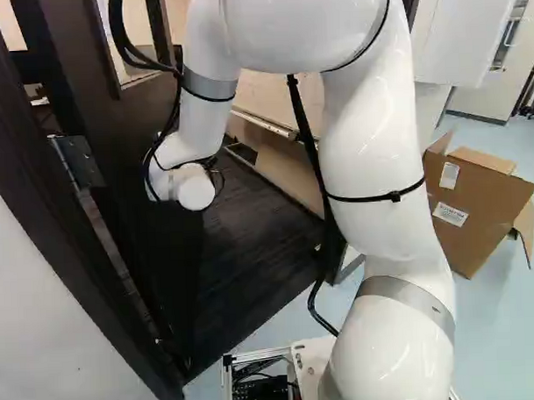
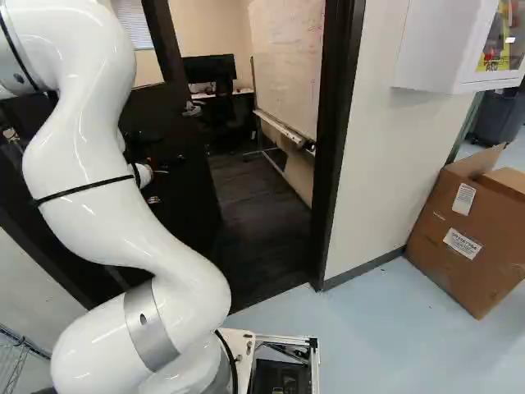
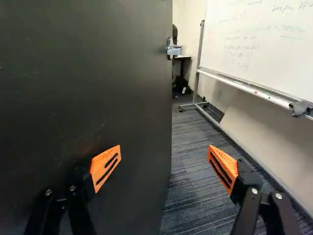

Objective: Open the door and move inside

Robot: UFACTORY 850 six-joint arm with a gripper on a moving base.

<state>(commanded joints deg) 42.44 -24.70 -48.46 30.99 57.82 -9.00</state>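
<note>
Orange pads (image 3: 105, 165) stand wide apart on the black gripper (image 2: 157, 185), which is released, its fingers spread with one in front of the dark door (image 3: 88, 88) and the other over striped dark carpet (image 3: 188, 196); whether either touches the door I cannot tell. That door, the thing to deal with, stands open into the room, its silver lever handle (image 3: 172, 50) near the free edge, ahead of the gripper, and a metal hinge (image 1: 79, 161) shows at the left of the left base view. Beyond the fingers, a whiteboard (image 3: 259, 54) with handwriting stands on a wheeled frame along the wall, something dark (image 3: 301, 108) on its ledge. Deeper in the room are a black monitor (image 2: 209, 68) on a desk and a dark chair (image 2: 223, 103). The white arm (image 1: 375, 143) reaches into the doorway, while the base (image 2: 287, 338) sits outside on pale blue floor (image 2: 369, 345), short of the threshold. Right of the dark door frame (image 2: 335, 164) in the right base view, a white cabinet (image 2: 431, 49) hangs on the wall, and below it, farther right, a cardboard box (image 2: 467, 246) with open flaps leans at a tilt
</note>
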